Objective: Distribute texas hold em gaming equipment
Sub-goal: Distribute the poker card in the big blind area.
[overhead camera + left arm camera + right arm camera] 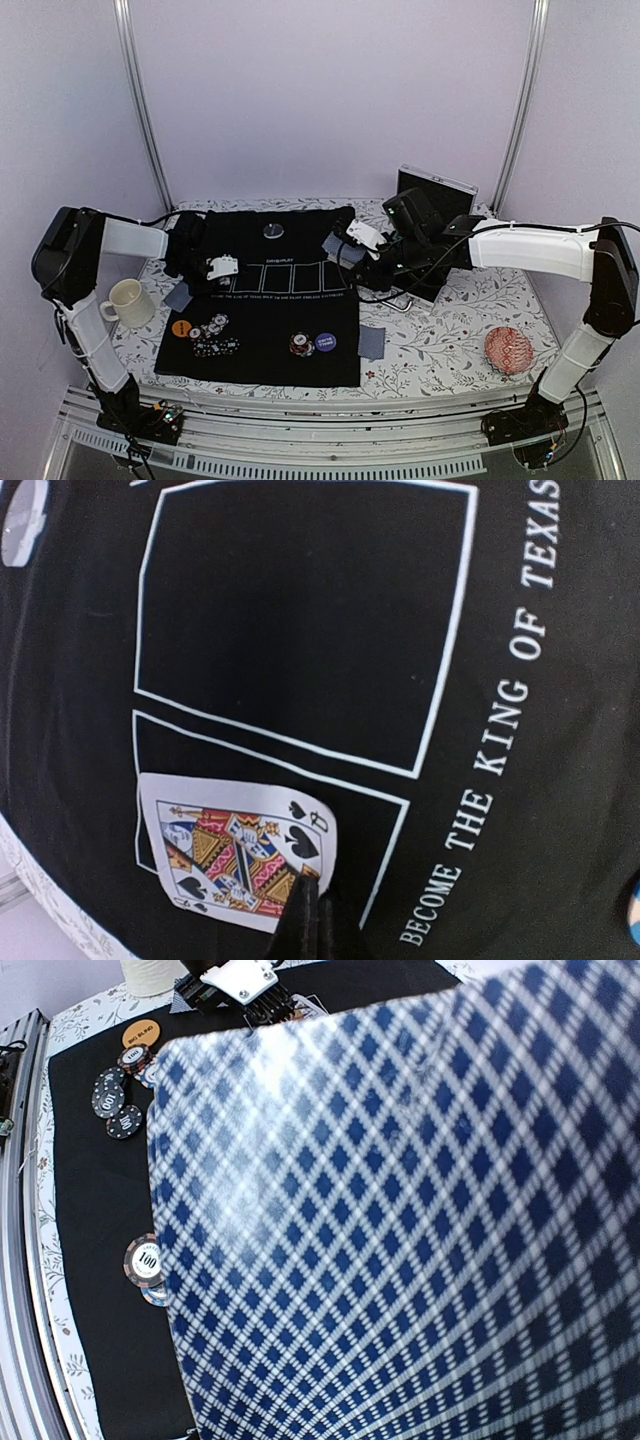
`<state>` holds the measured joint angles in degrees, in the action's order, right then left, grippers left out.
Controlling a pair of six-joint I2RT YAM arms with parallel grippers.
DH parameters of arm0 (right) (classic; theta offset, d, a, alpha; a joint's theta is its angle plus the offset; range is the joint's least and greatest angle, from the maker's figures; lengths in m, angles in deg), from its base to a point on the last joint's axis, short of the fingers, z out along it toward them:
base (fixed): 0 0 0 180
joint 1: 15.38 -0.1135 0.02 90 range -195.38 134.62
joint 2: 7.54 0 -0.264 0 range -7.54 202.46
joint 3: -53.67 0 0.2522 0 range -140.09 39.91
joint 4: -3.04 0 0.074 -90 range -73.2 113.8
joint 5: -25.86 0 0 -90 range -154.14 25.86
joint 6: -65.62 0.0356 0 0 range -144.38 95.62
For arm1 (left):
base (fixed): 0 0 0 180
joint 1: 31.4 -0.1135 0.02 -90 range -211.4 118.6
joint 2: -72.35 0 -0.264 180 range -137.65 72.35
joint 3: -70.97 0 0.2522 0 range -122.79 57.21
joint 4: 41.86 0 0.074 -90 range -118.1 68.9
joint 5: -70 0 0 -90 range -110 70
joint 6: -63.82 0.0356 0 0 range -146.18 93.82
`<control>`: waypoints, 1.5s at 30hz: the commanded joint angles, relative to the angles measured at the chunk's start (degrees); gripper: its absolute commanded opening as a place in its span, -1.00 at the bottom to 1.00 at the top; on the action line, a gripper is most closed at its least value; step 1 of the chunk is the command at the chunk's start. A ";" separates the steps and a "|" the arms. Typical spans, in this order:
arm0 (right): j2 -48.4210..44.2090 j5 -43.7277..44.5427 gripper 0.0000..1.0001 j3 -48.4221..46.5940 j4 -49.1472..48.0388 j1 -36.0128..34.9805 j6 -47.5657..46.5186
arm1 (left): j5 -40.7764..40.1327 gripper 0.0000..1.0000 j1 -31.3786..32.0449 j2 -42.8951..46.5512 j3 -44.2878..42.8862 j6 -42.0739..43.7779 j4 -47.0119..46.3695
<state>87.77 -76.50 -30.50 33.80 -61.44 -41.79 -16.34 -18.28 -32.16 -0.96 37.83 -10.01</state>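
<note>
Placement matters; our left gripper (305,900), pressed together, is touching the queen of spades (235,855) on the mat (260,350); our right gripper (350,245) is pinching the deck of blue-backed cards (400,1240) over the mat's far right corner; we are aiming for a flat release.

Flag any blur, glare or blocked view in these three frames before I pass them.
Top external: evenly lit, sharp, soft shadows only. Left wrist: crisp on the queen of spades and the print on the black mat. Right wrist: the blue-checked deck, close to the lens, is out of focus with a pale sheen and blocks most of the frame; poker chips at left are sharp.
</note>
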 commanded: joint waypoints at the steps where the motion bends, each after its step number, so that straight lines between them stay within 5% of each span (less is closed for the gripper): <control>1: -1.63 -0.06 -0.26 0.56 -1.02 0.27 0.01 | -3.49 -1.00 -0.18 5.04 -0.68 -6.08 -6.05; 11: -1.60 -0.12 -0.26 0.25 -0.69 0.27 0.18 | -15.37 -1.00 -2.58 23.36 -4.87 -57.38 -3.95; 15: -1.96 -0.45 -0.26 0.63 -0.96 0.25 0.10 | -14.56 -1.00 -3.81 29.84 -1.31 -77.50 -0.90; 21: -1.96 -0.88 -0.26 0.63 -1.17 0.22 0.09 | -11.77 -1.00 -4.27 39.27 12.01 -98.86 -9.83; 27: -2.01 -0.56 -0.26 0.63 -1.17 0.28 0.09 | -14.42 -1.00 -5.66 43.45 23.80 -112.94 -17.65; 33: -1.80 -0.59 -0.26 0.63 -1.13 0.26 0.09 | -7.73 -1.00 -8.29 42.45 33.59 -121.53 -26.68; 45: -1.70 -0.48 -0.26 0.63 -0.74 0.25 0.18 | -7.25 -1.00 -10.93 41.89 39.06 -128.00 -24.83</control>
<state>87.77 -76.68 -30.50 33.80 -61.42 -41.77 -23.66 -28.44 9.21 36.00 -86.69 -34.56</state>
